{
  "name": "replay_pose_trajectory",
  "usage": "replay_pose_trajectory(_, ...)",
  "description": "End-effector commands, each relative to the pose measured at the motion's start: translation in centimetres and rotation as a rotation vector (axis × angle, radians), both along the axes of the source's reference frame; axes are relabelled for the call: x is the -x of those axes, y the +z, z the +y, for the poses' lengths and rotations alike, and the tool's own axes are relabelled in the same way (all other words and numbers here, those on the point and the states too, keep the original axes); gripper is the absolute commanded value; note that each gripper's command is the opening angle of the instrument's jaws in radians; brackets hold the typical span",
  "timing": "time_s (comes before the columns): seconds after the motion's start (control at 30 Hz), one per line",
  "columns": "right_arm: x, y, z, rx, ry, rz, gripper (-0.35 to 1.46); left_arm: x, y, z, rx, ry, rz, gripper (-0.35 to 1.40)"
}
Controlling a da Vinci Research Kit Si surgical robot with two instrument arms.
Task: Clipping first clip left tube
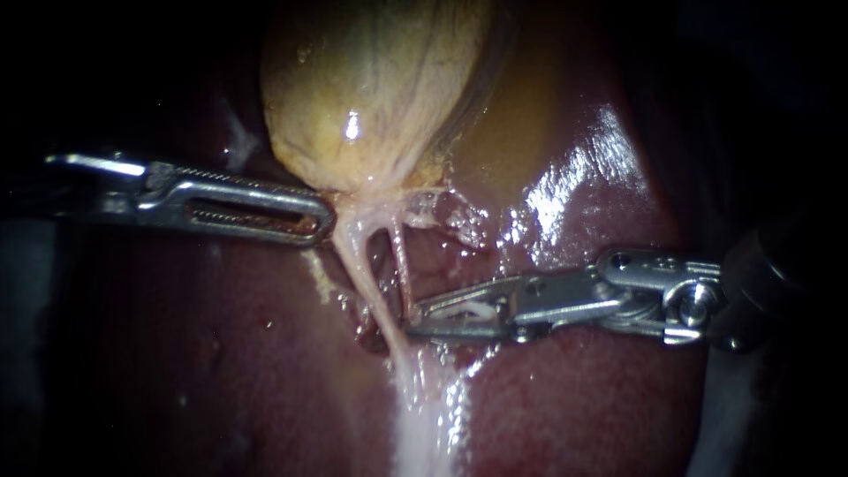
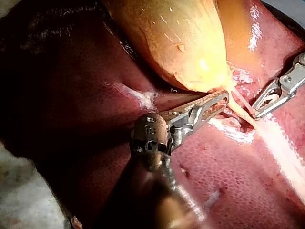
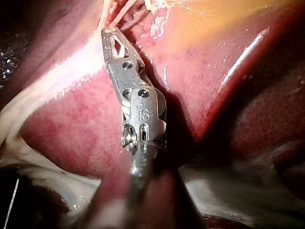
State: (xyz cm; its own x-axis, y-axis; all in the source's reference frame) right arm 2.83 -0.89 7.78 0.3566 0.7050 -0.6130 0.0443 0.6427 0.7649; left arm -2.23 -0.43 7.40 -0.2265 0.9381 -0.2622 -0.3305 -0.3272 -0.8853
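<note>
The yellow gallbladder [image 1: 371,88] lies over the dark red liver [image 1: 221,353]. Two tubes run down from its lower end: the thicker pale left tube [image 1: 367,283] and the thin reddish right tube [image 1: 402,265]. My left instrument [image 1: 329,216] [image 2: 223,98] comes in level, its slotted jaws shut on the pale tissue at the gallbladder's lower end. My right instrument [image 1: 413,320] [image 3: 107,31] [image 2: 255,113] has its jaws nearly closed, a pale clip [image 1: 481,309] showing between them. Its tips sit against the tubes where the two meet, the left tube just ahead of the lower tip.
A broad pale band of tissue [image 1: 424,415] continues down from the tubes across the liver. Wet, shiny liver surface [image 1: 574,177] rises behind my right instrument. In the left wrist view a whitish patch [image 2: 138,95] lies on the liver beside my left instrument.
</note>
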Motion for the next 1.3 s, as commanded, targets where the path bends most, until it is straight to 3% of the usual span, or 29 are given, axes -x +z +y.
replay_pose_trajectory(0.03,0.0,0.0,0.0,-0.001,0.0,0.0,-0.21,0.0,0.0,0.0,0.0,0.0,0.0,-0.35)
replay_pose_trajectory(0.73,0.0,0.0,0.0,-0.001,0.0,0.0,-0.21,0.0,0.0,0.0,0.0,0.0,0.0,-0.35)
replay_pose_trajectory(0.8,0.0,0.0,0.0,-0.001,0.0,-0.001,-0.16,0.0,0.0,0.0,0.0,0.0,0.0,-0.35)
replay_pose_trajectory(1.0,-0.07,-0.02,0.05,0.005,0.028,-0.016,0.34,0.0,0.0,0.0,0.0,0.0,0.0,-0.35)
replay_pose_trajectory(1.3,-0.13,-0.02,0.07,0.03,0.036,-0.018,0.45,0.0,0.0,0.0,0.0,0.0,0.0,-0.35)
